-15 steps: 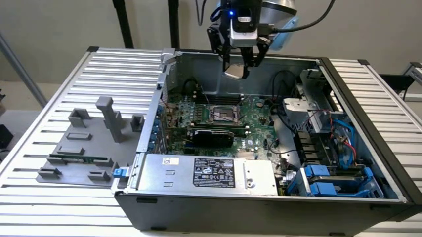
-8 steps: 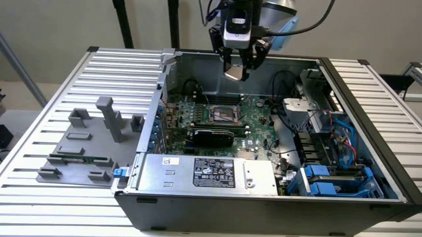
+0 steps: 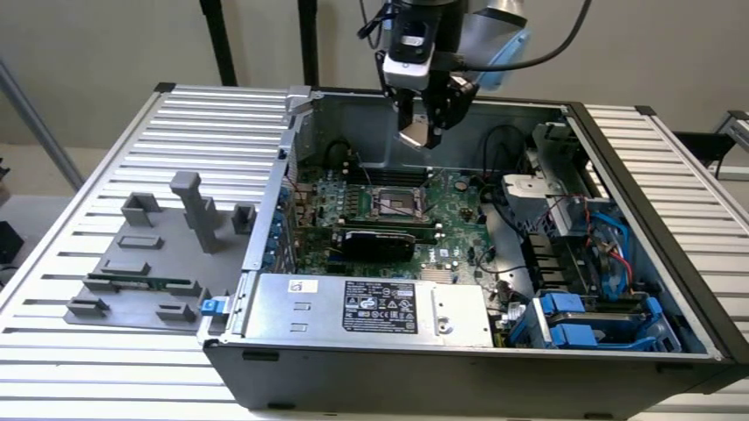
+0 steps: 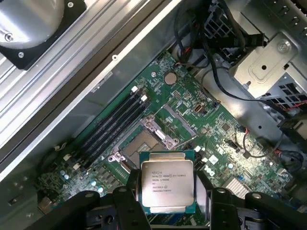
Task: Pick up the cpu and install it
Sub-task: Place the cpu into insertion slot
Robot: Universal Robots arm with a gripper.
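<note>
Hangs above the open computer case [image 3: 655, 228], gripper [image 3: 422, 130] pointing down, jaws closed partway onto the cpu [image 4: 167, 184]. Pinches it by two opposite edges, printed metal top facing the wrist camera, which probably leaves the underside free to meet the contacts. Carried high, likely to clear the case walls and the black cables [image 3: 506, 140] looping near the back.

Well below, apart from the cpu: the socket [image 3: 399, 203] on the green board [image 3: 457, 219], with its frame looking open and bare. In the wrist view, lies just beyond the cpu's far edge, with the long memory slots [image 4: 112, 129] just beside it.

Plenty of open air between cpu and board. Tighter at the sides: a metal bracket [image 3: 532, 184] and drive cage toward the exterior view's right, and the case wall close behind the gripper. Looks like a clear way straight down over the socket; little margin for drifting toward the cables. Grey parts tray [image 3: 105, 263] outside the case on the exterior view's left, well away.
</note>
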